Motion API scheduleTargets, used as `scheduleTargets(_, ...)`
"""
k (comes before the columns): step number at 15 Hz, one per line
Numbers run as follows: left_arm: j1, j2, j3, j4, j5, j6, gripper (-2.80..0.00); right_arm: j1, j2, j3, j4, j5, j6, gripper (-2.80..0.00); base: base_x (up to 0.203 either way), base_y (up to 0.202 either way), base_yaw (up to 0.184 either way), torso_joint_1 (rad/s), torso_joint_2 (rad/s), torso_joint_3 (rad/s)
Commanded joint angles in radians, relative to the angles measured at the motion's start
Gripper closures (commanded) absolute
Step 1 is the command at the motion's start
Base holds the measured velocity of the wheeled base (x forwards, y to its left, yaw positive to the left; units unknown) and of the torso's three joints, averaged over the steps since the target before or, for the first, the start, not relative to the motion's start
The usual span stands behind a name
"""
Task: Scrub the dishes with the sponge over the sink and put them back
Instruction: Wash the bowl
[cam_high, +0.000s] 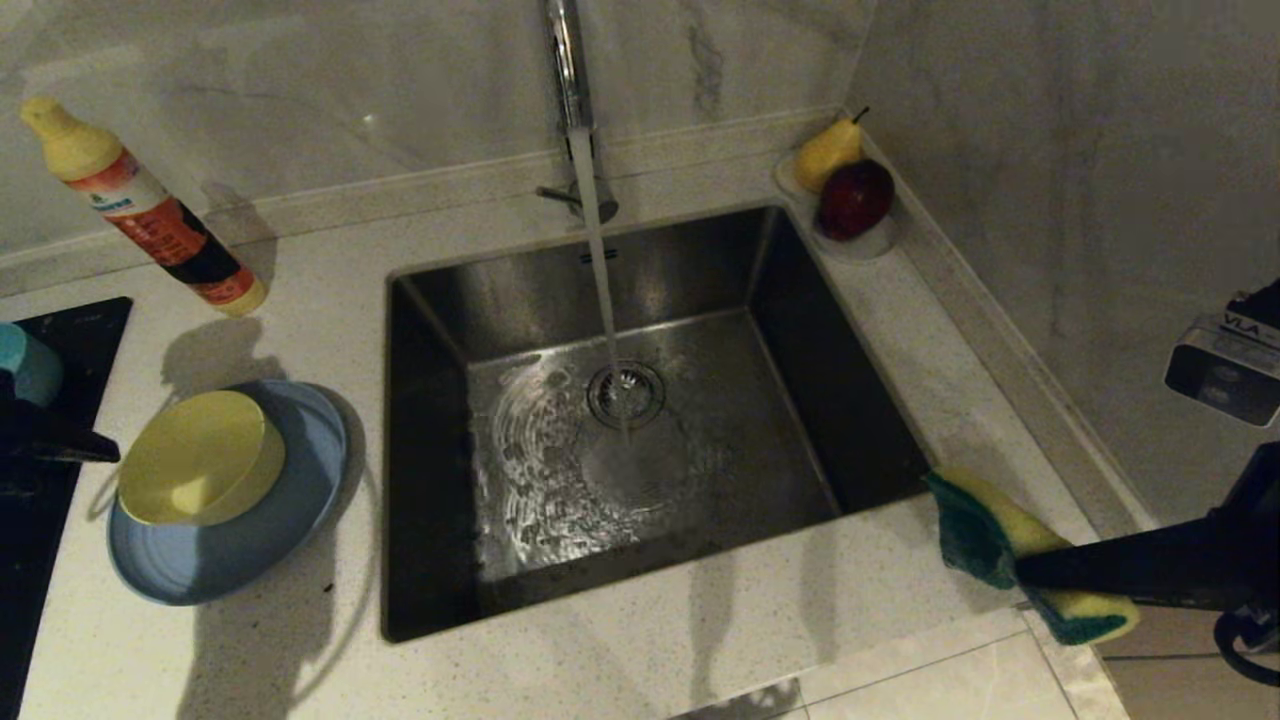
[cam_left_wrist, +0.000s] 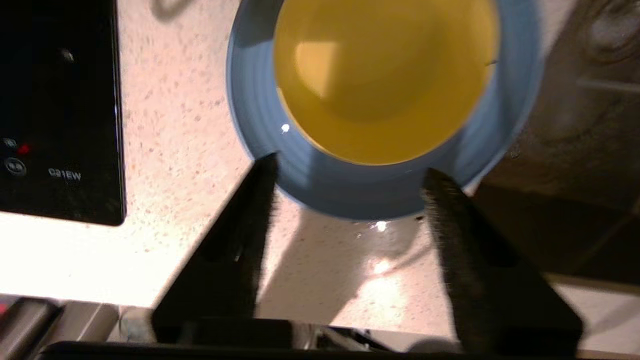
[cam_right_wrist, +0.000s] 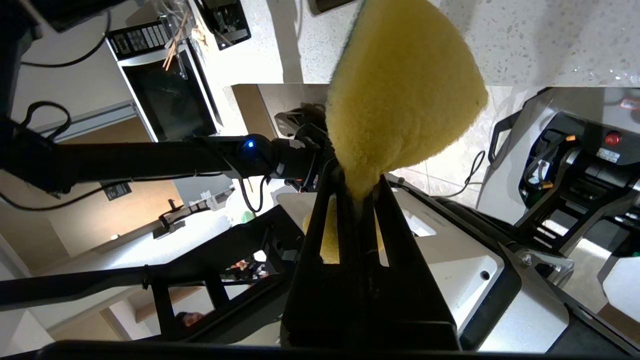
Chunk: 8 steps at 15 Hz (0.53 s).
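Observation:
A pale-yellow bowl (cam_high: 200, 457) sits inside the light-blue plate (cam_high: 300, 520) on the counter left of the sink (cam_high: 640, 420). My left gripper (cam_left_wrist: 350, 170) hangs open well above the plate's (cam_left_wrist: 250, 105) near rim, and the bowl (cam_left_wrist: 385, 75) lies beyond its empty fingers. In the head view it is a dark shape (cam_high: 60, 445) at the left edge. A teal bowl (cam_high: 25, 365) peeks in there on the hob. My right gripper (cam_high: 1020, 575) is at the sink's front right corner, shut on the yellow-and-green sponge (cam_high: 985, 535), which bulges past the fingertips (cam_right_wrist: 405, 90).
Water runs from the chrome tap (cam_high: 570, 80) onto the drain strainer (cam_high: 626, 392). A yellow-capped bottle (cam_high: 150, 215) stands at the back left. A white dish with a pear (cam_high: 828, 152) and a red apple (cam_high: 857, 198) sits in the back right corner. A black hob (cam_high: 45, 560) lies left.

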Motion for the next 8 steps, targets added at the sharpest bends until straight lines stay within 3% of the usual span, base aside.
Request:
scheduleTargets(1, 0.000, 0.067, 0.009, 0.015, 0.002, -0.003, -2.80, -0.002, -0.001, -0.003, 0.012, 0.003, 0.004, 0.00, 0.000, 0.000, 0.000, 0.000, 0.00, 0.000)
scheduleTargets(8, -0.001, 0.122, 0.049, 0.012, 0.001, -0.010, -2.80, -0.047, 0.002, 0.016, 0.012, 0.003, -0.003, 0.00, 0.000, 0.000, 0.000, 0.000, 0.00, 0.000)
